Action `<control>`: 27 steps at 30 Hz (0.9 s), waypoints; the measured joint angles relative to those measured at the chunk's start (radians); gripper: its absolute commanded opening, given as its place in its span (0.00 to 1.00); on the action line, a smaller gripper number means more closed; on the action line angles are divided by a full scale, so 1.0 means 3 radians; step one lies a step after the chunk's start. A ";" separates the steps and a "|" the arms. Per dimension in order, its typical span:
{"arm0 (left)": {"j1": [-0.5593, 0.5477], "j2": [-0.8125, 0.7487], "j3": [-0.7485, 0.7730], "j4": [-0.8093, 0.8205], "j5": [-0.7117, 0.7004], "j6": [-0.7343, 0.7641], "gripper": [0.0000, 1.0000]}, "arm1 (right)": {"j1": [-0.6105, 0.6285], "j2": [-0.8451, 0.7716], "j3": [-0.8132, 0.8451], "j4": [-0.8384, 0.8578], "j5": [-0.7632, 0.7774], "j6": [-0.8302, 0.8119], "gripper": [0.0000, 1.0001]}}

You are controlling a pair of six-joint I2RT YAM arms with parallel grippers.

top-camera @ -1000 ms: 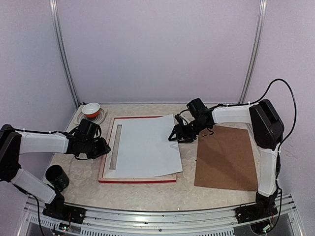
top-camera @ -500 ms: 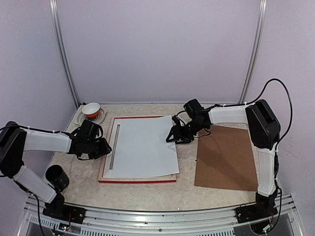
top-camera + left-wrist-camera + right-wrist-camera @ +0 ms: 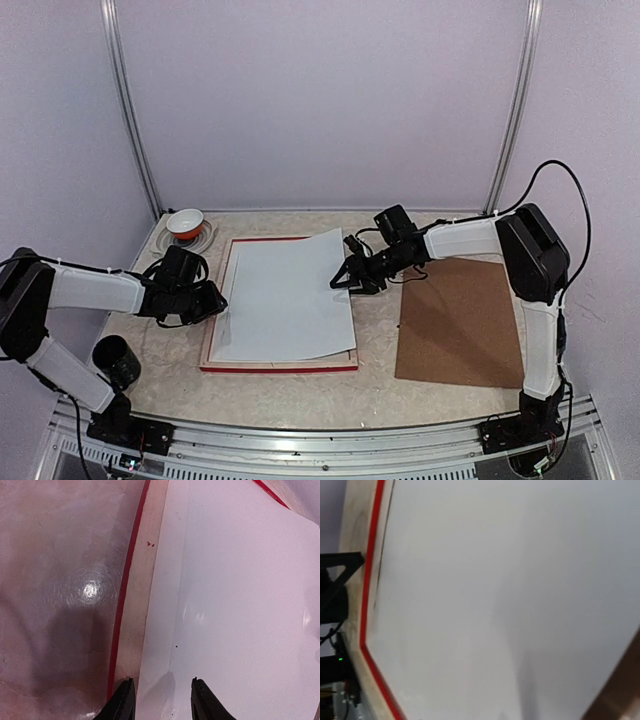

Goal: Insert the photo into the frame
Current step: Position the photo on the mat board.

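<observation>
The photo [image 3: 285, 300] lies white side up on the frame [image 3: 215, 335]. The left hand [image 3: 162, 692] is open at its left edge. The right hand [image 3: 343, 280] is at its right edge; I cannot tell if it grips.

The frame [image 3: 280, 366] is lying flat in the middle of the desk [image 3: 300, 395], and the photo [image 3: 285, 300] is lying on top of it, slightly skewed. A board [image 3: 460, 320] is lying to the frame's right, apart from it. A bowl [image 3: 185, 221] is sitting on a plate [image 3: 207, 240] behind the frame's far left corner. A cup [image 3: 112, 357] is standing near the desk's left front. The left end effector [image 3: 218, 303] is hanging at the photo's left edge. The right end effector [image 3: 340, 281] is sitting at the photo's right edge, about halfway along it.
</observation>
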 measured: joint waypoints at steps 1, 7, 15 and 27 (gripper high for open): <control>0.0000 -0.0003 -0.0004 0.0005 0.0000 0.0000 0.39 | 0.0000 0.0000 -0.0015 0.0024 -0.0032 0.0022 0.46; 0.0000 -0.0009 -0.0018 0.0025 0.0008 0.0000 0.39 | 0.0000 0.0000 -0.0099 0.0244 -0.0188 0.0156 0.34; 0.0009 -0.0032 -0.0066 0.0095 0.0064 -0.0005 0.38 | -0.0009 0.0000 -0.0235 0.0464 -0.0314 0.0343 0.16; 0.0011 -0.0140 -0.0137 0.0058 0.0088 -0.0036 0.39 | -0.0033 -0.0116 -0.0479 0.1097 -0.0712 0.0843 0.00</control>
